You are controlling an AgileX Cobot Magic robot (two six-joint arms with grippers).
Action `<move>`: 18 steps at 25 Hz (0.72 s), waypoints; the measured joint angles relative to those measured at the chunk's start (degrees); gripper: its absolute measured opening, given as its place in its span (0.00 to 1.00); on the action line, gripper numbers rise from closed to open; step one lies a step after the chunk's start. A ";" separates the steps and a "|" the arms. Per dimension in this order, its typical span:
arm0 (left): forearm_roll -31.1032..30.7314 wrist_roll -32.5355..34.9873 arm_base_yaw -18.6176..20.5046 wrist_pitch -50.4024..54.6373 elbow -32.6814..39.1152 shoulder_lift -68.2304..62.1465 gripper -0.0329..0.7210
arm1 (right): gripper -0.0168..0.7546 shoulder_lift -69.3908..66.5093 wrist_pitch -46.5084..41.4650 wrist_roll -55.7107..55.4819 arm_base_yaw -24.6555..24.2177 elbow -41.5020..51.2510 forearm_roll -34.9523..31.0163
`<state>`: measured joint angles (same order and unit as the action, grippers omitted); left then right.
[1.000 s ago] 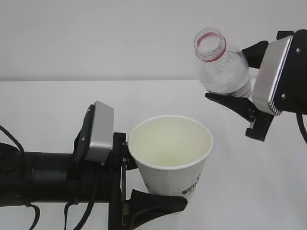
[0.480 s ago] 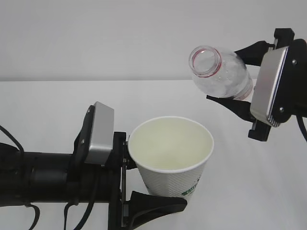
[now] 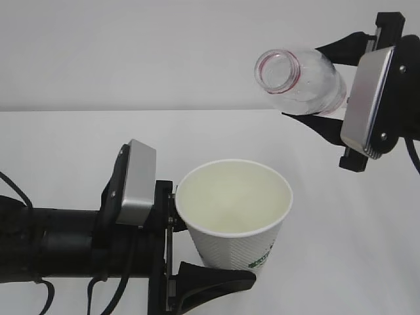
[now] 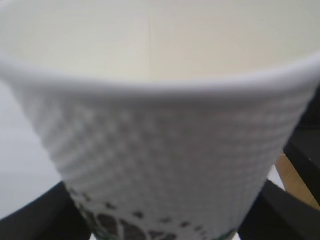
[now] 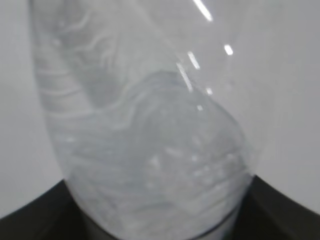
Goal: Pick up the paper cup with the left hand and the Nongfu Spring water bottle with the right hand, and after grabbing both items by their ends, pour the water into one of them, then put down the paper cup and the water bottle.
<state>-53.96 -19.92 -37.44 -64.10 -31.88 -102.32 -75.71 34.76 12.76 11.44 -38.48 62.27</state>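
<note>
Exterior view first: my left hand [image 3: 190, 256] sits low at the lower left of the frame, fingers clamped around the lower part of the paper cup [image 3: 234, 213], which stands upright and lifted near the bottom centre. It is white, tapered, dimpled on the outside, with a pale cream inside. My right hand [image 3: 328, 98] is at the upper right, fingers closed around the body of the Nongfu Spring water bottle [image 3: 298, 82]. That bottle is clear, capless, with a red ring at the neck, and tilted so its open mouth faces left and toward the camera, above and right of the cup rim, apart from it. Through my right wrist camera the clear plastic [image 5: 150, 145] fills the frame, rippled and blurred; whether water is inside I cannot tell.

Below lies a plain white table [image 3: 65, 151], and behind it a pale grey wall [image 3: 131, 52].

A dark green print [image 3: 262, 256] sits low on the cup's side; its writing is too small to read.
</note>
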 joint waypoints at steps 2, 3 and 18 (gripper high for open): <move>0.00 0.00 0.00 0.00 0.00 0.00 0.79 | 0.69 0.00 0.00 0.88 0.00 0.00 0.00; 0.00 0.00 0.00 0.00 0.00 0.00 0.79 | 0.69 0.00 0.00 1.30 0.00 0.00 0.00; 0.00 0.42 0.00 0.00 0.00 0.00 0.78 | 0.69 0.00 -1.26 8.21 0.00 0.00 0.02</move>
<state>-53.96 -19.51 -37.44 -64.10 -31.88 -102.32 -75.71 33.51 20.97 11.44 -38.48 62.30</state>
